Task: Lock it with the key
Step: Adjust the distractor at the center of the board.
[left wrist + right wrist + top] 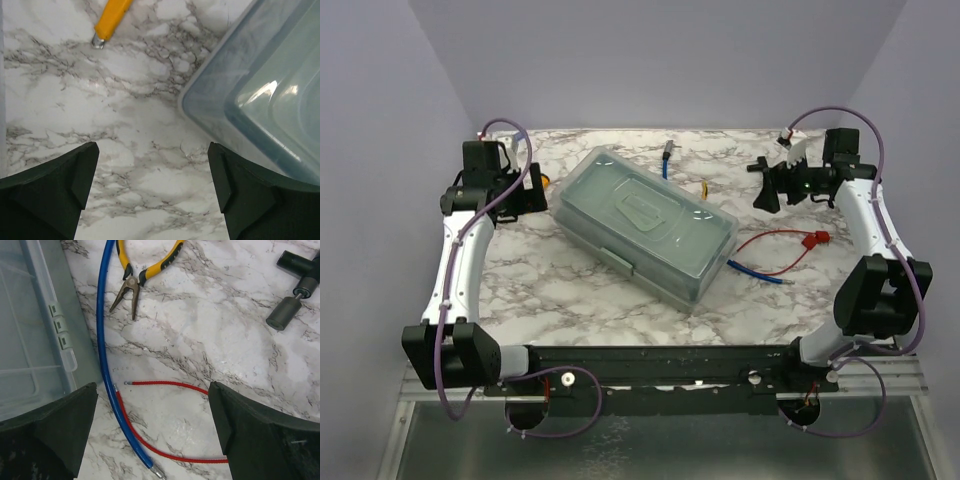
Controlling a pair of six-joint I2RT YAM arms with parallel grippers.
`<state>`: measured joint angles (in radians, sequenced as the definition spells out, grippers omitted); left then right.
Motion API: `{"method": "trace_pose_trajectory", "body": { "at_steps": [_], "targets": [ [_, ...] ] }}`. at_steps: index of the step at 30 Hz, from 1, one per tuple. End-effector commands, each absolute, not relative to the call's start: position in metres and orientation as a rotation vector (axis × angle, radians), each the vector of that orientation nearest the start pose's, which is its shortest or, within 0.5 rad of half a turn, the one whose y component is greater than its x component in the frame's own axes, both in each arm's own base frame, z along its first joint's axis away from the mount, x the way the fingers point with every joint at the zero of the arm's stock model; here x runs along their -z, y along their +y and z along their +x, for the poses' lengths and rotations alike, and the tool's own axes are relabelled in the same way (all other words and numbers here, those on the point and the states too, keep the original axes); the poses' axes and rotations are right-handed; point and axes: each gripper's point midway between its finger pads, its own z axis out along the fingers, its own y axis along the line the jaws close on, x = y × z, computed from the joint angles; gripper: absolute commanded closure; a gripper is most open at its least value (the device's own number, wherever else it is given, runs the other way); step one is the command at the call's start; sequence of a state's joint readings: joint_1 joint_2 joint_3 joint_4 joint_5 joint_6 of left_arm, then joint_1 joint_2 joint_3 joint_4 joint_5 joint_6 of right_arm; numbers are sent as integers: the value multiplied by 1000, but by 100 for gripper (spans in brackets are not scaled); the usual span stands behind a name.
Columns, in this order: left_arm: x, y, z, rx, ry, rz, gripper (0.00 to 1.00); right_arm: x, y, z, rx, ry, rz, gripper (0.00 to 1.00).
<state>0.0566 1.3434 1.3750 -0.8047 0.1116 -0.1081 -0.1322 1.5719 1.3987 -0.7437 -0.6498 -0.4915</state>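
We count one box [650, 215] at centre, long axis 10-to-4 o'clock | left gripper [152, 147] and right gripper [152, 387] both spread wide, empty | one blue cable [100, 340], one red cable [165, 384] | one pliers [135, 277] | one black T-handled tool [286, 310] at 2 o'clock, shaft pointing 7 o'clock; we cannot tell whether it is the key.

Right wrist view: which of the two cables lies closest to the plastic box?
The blue cable. It runs right alongside the box edge, while the red cable loops away on its far side.
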Motion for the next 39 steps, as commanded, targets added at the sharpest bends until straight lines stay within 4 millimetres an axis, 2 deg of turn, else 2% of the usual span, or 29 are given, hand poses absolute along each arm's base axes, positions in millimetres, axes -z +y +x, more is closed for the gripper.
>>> {"method": "trace_pose_trajectory", "body": {
  "at_steps": [1,4,9,14,20,24,28,31,34,37,39],
  "targets": [
    [-217,-16,324,211,2368,-46,1,-164,50,388,-561,2235,-766,0],
    [-206,-26,319,274,2373,-34,1,-160,64,387,-626,2231,-806,0],
    [-207,-45,335,405,2343,-44,1,-160,94,377,-733,2203,-880,0],
    [-205,-62,356,524,2341,-73,1,-161,128,350,-856,2170,-933,0],
    [-215,-70,393,570,2266,-93,1,-158,173,308,-1007,2130,-1022,0],
    [-221,-55,428,466,2224,-77,1,-166,210,292,-1124,2064,-1080,0],
    [-246,-37,450,380,2176,-31,1,-168,254,290,-1172,1999,-1162,0],
    [-277,-27,454,337,2147,3,1,-169,288,294,-1197,1949,-1212,0],
    [-305,-26,448,333,2152,45,1,-165,320,298,-1234,1942,-1237,0],
    [-324,-43,427,411,2142,196,1,-169,338,312,-1280,1950,-1189,0],
    [-332,-66,404,521,2116,361,1,-175,346,325,-1286,1961,-1138,0]
  ]
}}
